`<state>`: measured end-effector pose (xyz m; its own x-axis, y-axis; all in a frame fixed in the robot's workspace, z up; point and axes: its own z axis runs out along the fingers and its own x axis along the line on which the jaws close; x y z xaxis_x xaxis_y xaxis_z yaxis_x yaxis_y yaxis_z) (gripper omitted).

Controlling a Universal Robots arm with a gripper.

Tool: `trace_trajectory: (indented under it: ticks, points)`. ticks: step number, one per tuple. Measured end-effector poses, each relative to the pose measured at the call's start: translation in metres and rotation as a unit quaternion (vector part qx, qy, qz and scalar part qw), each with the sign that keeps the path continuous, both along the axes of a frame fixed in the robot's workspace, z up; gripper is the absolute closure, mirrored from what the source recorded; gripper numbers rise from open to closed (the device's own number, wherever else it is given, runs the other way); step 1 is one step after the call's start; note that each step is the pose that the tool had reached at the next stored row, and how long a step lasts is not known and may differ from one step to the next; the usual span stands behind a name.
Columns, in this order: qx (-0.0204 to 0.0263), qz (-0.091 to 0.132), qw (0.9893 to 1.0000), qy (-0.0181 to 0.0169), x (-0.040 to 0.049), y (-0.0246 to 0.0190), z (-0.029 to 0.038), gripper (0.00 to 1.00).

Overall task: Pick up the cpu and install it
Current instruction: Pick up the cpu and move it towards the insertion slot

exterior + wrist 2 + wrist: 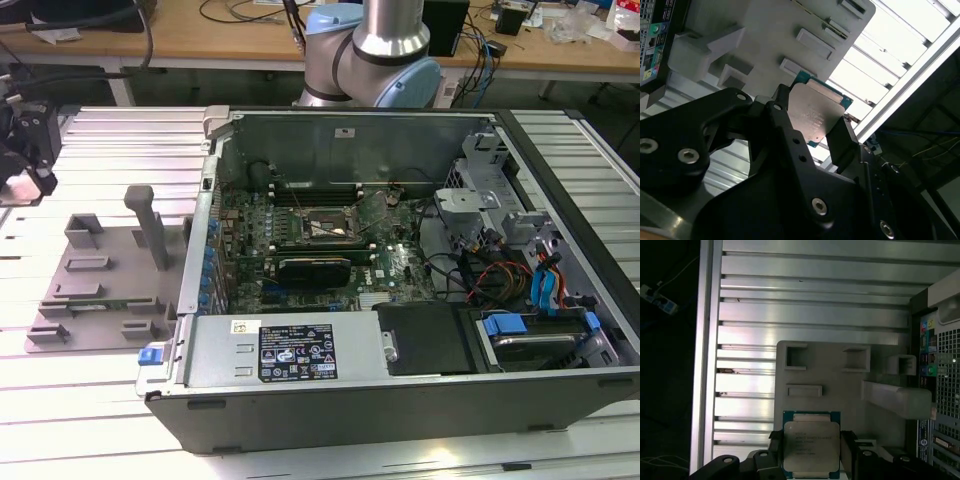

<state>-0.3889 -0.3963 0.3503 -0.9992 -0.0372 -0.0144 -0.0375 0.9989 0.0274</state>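
Observation:
The cpu (811,444) is a flat square chip with a silver-grey metal top and a blue-green rim. It sits between two black fingers (848,452) of my gripper (811,454), which is shut on it. The second wrist view shows the cpu (815,112) tilted in the same grasp, with the gripper (812,127) clamped on its opposite edges. In the exterior view the gripper (28,178) hangs at the far left, above and beside the grey fixture plate (100,285). The dark socket (325,226) lies on the motherboard inside the open computer case (400,360).
The fixture plate (830,375) has raised blocks and a tall post (150,225). It lies on a slatted aluminium table (810,305), close to the case's wall. Cables, a drive cage and a black cover fill the case at the exterior view's right. The arm's base (375,50) stands behind the case.

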Motion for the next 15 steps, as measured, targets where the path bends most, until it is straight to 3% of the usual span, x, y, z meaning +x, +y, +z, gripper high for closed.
trace_trajectory:
  ticks: [7,9,15]
  points:
    - [0.0,0.0,1.0,0.0,0.0,0.0003,0.0105,0.45]
    - [0.0,0.0,1.0,0.0,0.0,0.0005,0.0169,0.45]
    - [0.0,0.0,1.0,0.0,0.0,0.0008,0.0269,0.45]
